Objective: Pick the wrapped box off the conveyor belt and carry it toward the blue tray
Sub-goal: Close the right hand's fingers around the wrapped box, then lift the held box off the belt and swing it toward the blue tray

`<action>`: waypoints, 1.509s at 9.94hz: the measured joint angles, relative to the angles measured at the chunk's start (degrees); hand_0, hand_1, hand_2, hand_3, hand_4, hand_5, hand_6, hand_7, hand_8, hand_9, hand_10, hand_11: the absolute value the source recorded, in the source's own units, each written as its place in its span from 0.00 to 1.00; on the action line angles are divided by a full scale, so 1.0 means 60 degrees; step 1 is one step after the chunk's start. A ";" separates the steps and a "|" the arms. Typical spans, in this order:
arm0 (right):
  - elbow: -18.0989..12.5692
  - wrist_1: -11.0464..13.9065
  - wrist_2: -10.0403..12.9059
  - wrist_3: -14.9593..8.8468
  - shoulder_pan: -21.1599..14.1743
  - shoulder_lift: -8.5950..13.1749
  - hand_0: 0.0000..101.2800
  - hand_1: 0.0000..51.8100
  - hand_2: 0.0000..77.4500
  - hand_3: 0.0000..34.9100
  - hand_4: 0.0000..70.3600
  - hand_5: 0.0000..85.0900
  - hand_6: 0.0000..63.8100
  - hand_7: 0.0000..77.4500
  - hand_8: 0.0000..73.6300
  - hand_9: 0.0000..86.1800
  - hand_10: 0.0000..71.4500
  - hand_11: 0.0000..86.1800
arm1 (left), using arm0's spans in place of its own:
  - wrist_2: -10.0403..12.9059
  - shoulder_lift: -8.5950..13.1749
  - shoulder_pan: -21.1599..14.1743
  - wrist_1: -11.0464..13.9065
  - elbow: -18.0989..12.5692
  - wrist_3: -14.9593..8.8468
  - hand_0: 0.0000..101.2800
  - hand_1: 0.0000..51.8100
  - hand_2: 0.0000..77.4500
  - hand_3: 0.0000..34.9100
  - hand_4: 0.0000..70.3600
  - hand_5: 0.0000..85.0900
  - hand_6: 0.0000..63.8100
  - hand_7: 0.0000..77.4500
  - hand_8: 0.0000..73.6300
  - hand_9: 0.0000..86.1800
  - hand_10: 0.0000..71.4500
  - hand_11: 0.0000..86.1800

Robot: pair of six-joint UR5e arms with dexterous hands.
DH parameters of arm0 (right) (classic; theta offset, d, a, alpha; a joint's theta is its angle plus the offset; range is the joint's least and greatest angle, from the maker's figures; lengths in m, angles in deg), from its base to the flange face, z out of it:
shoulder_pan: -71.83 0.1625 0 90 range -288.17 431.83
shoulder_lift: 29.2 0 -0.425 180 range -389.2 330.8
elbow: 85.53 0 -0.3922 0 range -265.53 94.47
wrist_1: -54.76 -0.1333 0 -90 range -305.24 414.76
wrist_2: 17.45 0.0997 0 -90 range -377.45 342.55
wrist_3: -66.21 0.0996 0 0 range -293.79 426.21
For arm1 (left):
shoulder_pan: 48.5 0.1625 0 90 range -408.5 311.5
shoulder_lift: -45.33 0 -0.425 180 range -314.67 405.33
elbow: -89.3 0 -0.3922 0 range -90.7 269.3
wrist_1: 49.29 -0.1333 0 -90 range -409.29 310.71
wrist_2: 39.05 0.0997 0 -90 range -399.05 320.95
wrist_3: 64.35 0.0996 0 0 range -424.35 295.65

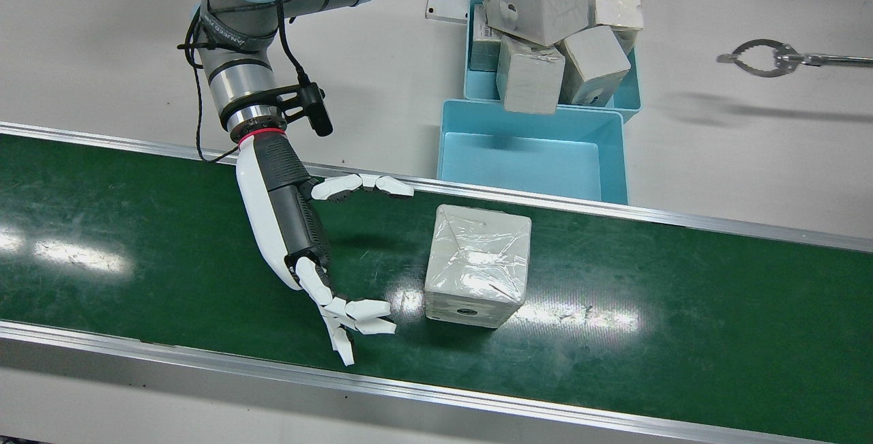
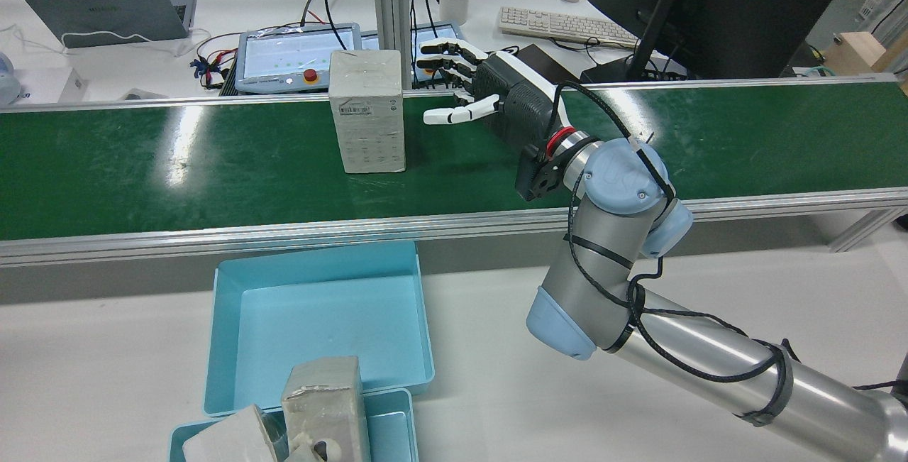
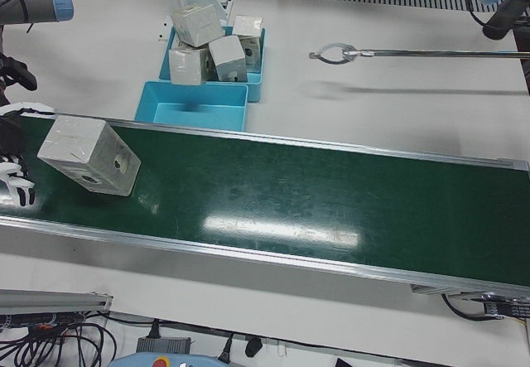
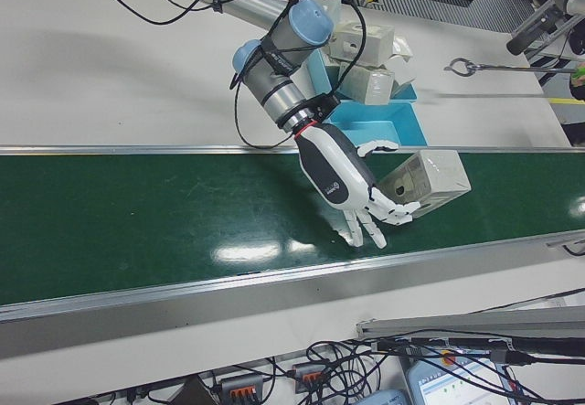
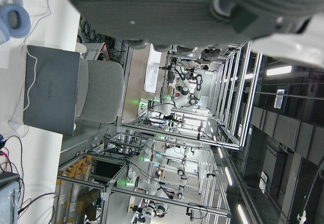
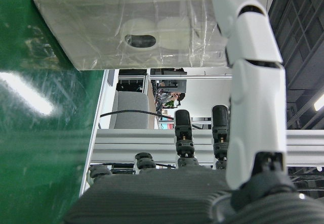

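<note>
A wrapped box is seen standing on the green conveyor belt, just in front of the empty blue tray (a second tray behind holds more boxes). The right hand is held beside the box, fingers spread wide, apart from it and holding nothing

You see the wrapped box on the conveyor belt, your right hand just beside it with fingers apart, the blue tray behind the belt.
</note>
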 joint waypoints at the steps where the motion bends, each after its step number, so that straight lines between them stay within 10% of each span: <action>1: 0.0007 -0.0004 0.0096 -0.0004 -0.0013 0.0015 0.48 0.34 0.27 0.66 0.12 0.37 0.06 0.30 0.00 0.07 0.00 0.01 | 0.0000 0.0000 0.0000 0.0000 0.0000 0.0000 0.00 0.00 0.01 0.00 0.00 0.01 0.00 0.00 0.00 0.00 0.01 0.00; 13: 0.0248 0.0020 0.0913 -0.0191 -0.0332 0.0469 0.49 0.38 0.32 0.66 0.17 0.38 0.10 0.34 0.01 0.08 0.00 0.01 | 0.0000 0.0000 0.0000 0.0000 0.0000 0.0000 0.00 0.00 0.01 0.00 0.00 0.01 0.00 0.01 0.00 0.00 0.01 0.00; 15: -0.0032 0.0356 0.1027 -0.0201 -0.0337 0.0381 0.54 0.36 0.40 0.47 0.28 0.46 0.25 0.49 0.20 0.23 0.07 0.01 | 0.0000 0.0000 0.0001 0.0000 0.0000 0.0000 0.00 0.00 0.01 0.00 0.00 0.01 0.00 0.01 0.00 0.00 0.00 0.00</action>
